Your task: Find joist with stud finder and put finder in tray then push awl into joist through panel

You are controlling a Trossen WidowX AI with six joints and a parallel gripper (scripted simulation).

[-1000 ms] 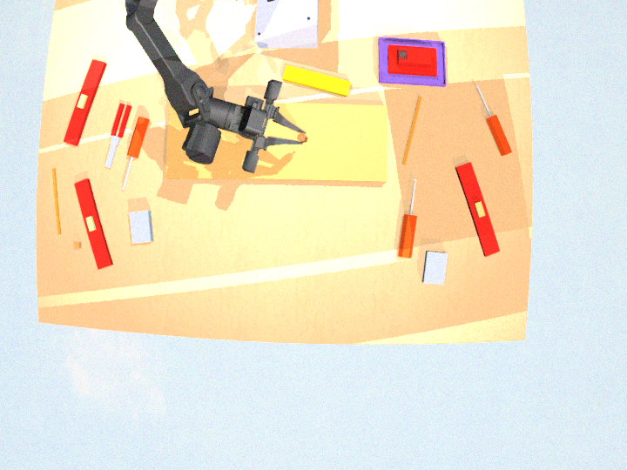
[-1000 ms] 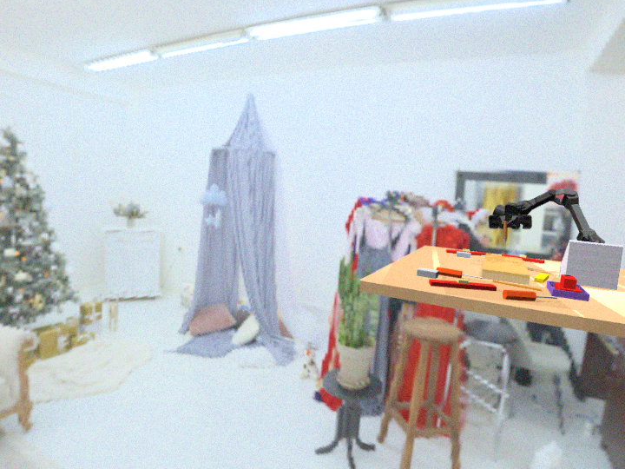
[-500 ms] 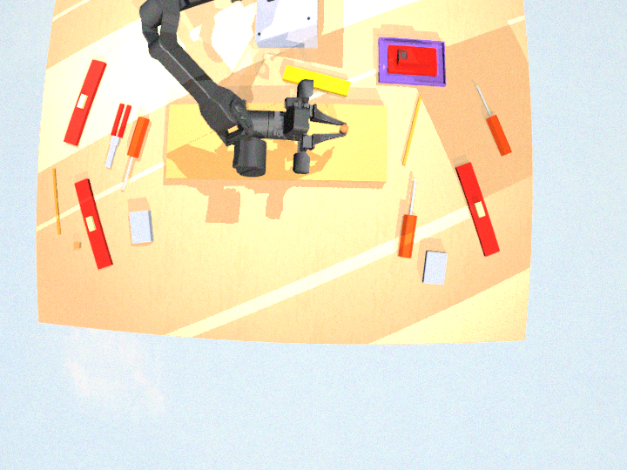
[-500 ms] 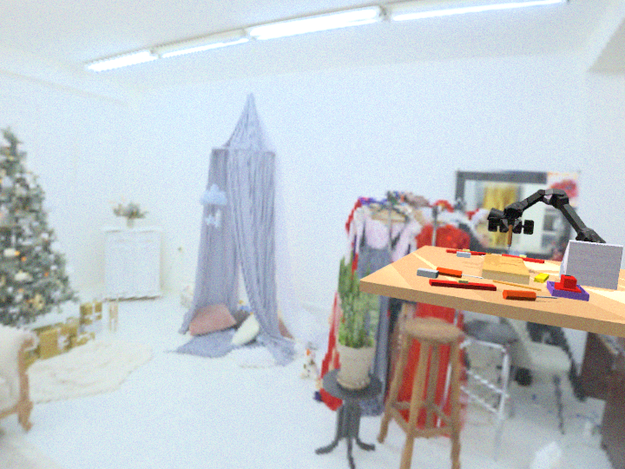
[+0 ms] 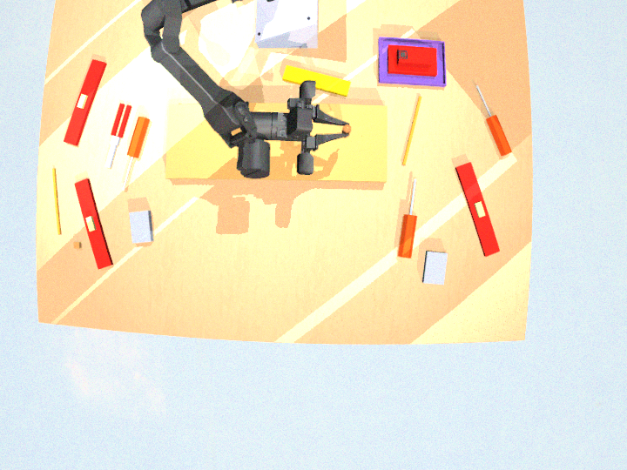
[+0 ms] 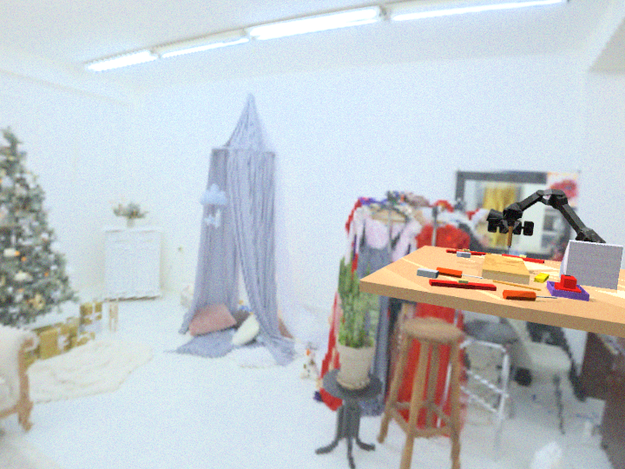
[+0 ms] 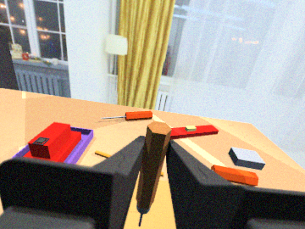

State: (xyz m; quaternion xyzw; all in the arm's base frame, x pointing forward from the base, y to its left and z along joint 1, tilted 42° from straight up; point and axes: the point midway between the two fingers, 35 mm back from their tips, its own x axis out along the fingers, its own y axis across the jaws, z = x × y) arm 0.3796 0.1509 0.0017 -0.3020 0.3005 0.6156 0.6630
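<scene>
My gripper is shut on the awl. The awl has a brown wooden handle and hangs with its thin tip pointing down, above the right part of the floor panel. There is air between the tip and the panel in the exterior view. The red stud finder lies in the purple tray at the back right. The joist is hidden, and no hole shows on the visible part of the panel.
A yellow block lies behind the panel. A white box-like object stands at the back. Orange screwdrivers, red levels, a pencil and grey blocks lie around the panel.
</scene>
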